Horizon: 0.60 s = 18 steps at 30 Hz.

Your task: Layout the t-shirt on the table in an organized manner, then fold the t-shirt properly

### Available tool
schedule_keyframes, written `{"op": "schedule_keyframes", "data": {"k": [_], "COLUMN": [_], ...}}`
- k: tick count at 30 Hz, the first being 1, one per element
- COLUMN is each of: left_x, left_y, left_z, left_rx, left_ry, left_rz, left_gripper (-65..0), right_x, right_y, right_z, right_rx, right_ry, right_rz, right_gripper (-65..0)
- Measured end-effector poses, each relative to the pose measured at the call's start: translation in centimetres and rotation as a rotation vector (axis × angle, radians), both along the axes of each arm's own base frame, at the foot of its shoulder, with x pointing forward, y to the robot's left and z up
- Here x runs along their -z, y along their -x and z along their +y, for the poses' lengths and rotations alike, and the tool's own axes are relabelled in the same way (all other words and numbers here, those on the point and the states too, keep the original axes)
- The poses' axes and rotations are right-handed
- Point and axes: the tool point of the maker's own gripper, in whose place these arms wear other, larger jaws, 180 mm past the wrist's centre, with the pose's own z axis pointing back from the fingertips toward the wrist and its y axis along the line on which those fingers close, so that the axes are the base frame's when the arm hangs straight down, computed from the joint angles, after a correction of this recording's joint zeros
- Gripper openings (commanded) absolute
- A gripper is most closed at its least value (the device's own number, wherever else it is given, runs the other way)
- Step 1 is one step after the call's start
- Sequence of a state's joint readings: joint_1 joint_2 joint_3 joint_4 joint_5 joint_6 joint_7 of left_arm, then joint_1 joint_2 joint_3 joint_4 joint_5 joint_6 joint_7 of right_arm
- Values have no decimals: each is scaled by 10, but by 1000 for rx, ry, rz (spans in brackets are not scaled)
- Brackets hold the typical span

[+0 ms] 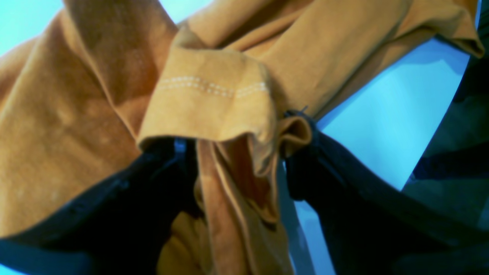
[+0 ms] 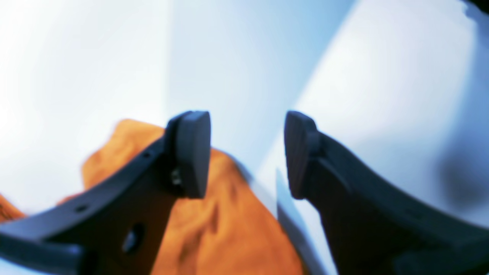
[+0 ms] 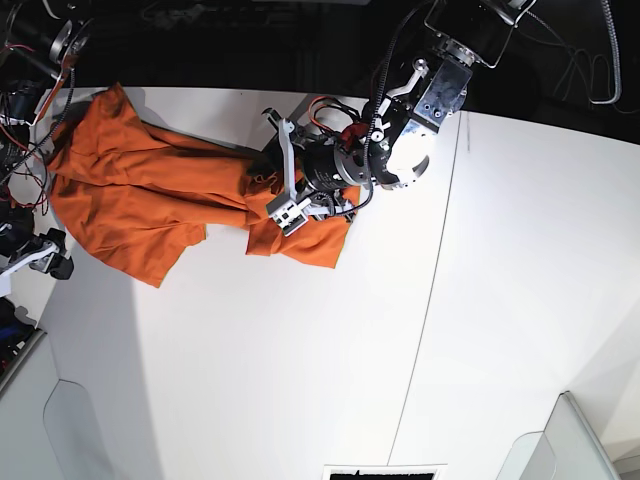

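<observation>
Looking at the t-shirt [image 3: 150, 205], you are seeing it bunched at the table's [image 3: 330, 370] far left, neither laid out nor folded. Left fingers [image 1: 298, 152] are standing spread with cloth draped between them; right fingers [image 2: 191, 152] are spread, holding nothing.

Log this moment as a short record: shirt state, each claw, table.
t-shirt: orange, crumpled, unfolded, at the table's far corner
left claw: jaws apart, a stitched hem and loose folds of the shirt between them
right claw: open, nothing between the pads, shirt below it
table: white, one thin dark seam
fold: not begun
</observation>
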State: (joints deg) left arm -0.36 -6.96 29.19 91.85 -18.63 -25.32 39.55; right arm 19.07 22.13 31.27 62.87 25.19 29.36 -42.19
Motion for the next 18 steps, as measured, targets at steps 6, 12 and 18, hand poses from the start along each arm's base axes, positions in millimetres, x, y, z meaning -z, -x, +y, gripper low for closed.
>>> {"op": "schedule_keyframes", "data": {"k": [6, 12, 18], "left_x": [-1, -1, -1], "left_y": [-1, -1, -1], "left_z": [-1, 0, 0], "left_rx": [-2, -1, -2], "left_ry": [6, 2, 2], "left_rz": [-7, -10, -10], "left_gripper": [-325, -325, -325], "right_x": [28, 28, 26], "right_y": [15, 15, 15], "right_z": [38, 38, 42], "right_rx": [-110, -119, -124], "right_ry": [-58, -49, -74], "right_rz": [76, 82, 75], "right_gripper": [-344, -487, -650]}}
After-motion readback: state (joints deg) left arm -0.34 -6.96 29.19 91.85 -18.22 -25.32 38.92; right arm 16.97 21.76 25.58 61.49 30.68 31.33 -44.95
